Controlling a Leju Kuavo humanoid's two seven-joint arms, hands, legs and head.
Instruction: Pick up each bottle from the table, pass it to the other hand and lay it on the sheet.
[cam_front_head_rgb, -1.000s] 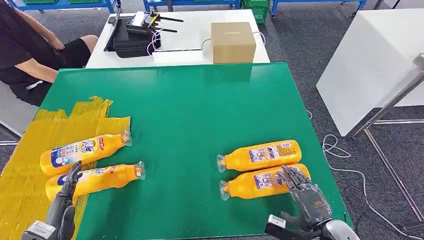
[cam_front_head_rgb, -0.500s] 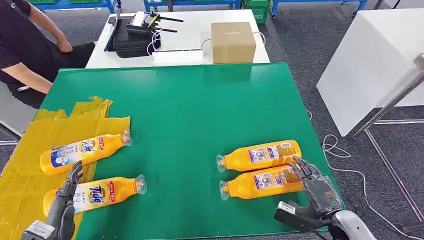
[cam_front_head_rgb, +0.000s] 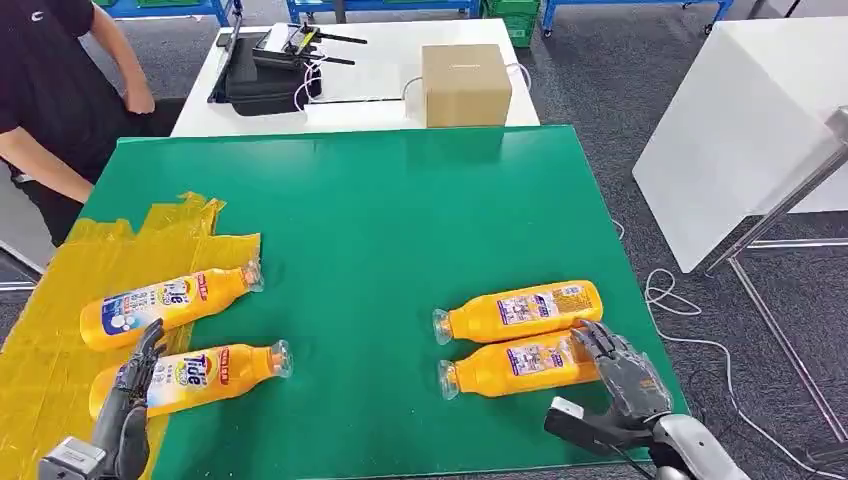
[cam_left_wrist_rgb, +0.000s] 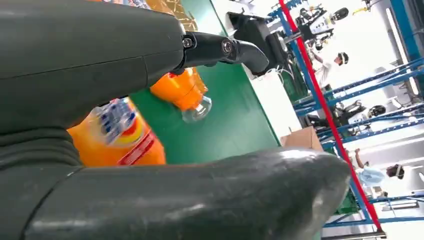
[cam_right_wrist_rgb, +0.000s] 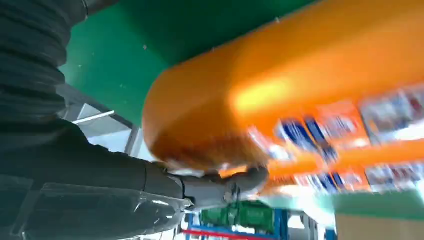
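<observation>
1. The right robot hand rests its open fingers against the base of the nearer orange bottle, which lies on the green desk.
2. A second orange bottle lies just beyond that one, touching it.
3. The left robot hand is open, fingers spread over a bottle lying on the yellow sheet.
4. Another bottle lies on the sheet just beyond.

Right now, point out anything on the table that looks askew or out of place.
The yellow sheet lies crumpled and crooked over the green table's left edge, its far end bunched. The four orange bottles lie on their sides, unspilled; nothing looks damaged.
</observation>
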